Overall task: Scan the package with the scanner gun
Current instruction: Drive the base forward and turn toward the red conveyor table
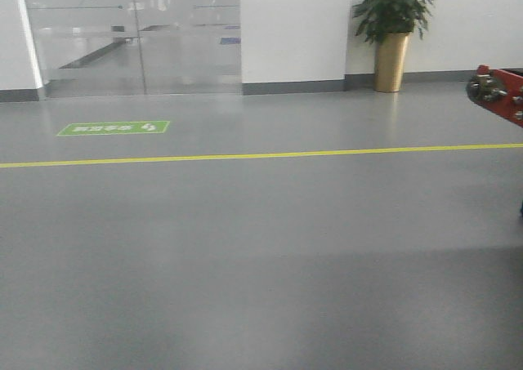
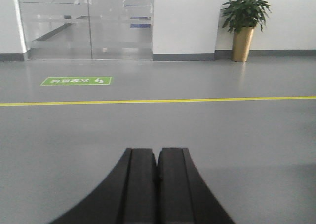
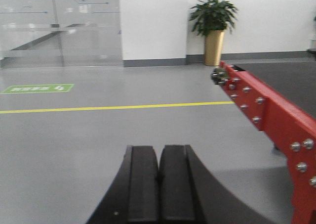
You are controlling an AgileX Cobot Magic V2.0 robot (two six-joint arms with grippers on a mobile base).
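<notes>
Neither the package nor the scanner gun shows in any view. My left gripper [image 2: 157, 152] is shut with nothing between its black fingers, pointing out over bare grey floor. My right gripper [image 3: 159, 149] is likewise shut and empty, aimed across the floor, with a red metal frame [image 3: 266, 112] a short way to its right. Neither gripper appears in the front view.
A yellow floor line [image 1: 261, 154] crosses the grey floor. A green floor sign [image 1: 114, 128] lies at the left before glass doors [image 1: 131, 35]. A potted plant [image 1: 391, 35] stands by the white wall. The red frame's end [image 1: 497, 91] pokes in at the right.
</notes>
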